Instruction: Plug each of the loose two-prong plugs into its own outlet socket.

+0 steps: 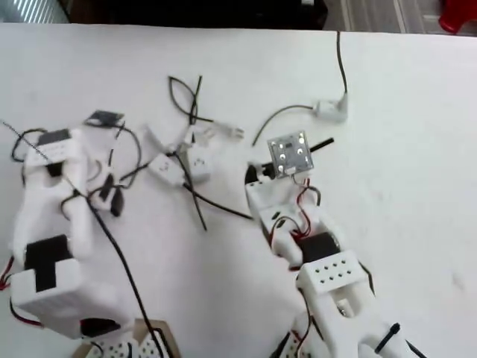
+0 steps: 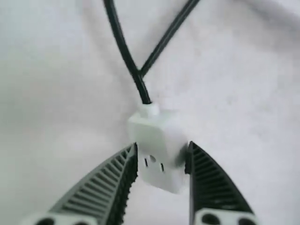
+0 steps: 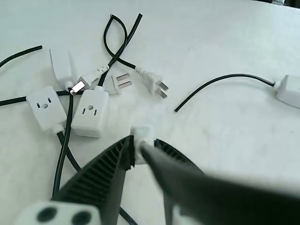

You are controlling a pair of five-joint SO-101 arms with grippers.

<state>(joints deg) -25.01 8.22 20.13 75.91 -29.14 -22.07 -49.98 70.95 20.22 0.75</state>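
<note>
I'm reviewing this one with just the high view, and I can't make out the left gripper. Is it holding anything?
Observer: Yes. The left gripper is shut on a white socket, with a black cord leading away from it.
Operator: Is anything plugged into that socket?
Observer: No. Its slots are bare.
Operator: And the right gripper?
Observer: The right gripper pinches a small white piece. I cannot tell whether it is a plug.

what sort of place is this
Probably a robotics lab bench: two white robot arms stand at a white table, and loose outlet sockets and two-prong plugs on short black cords lie between them as practice pieces.
</note>
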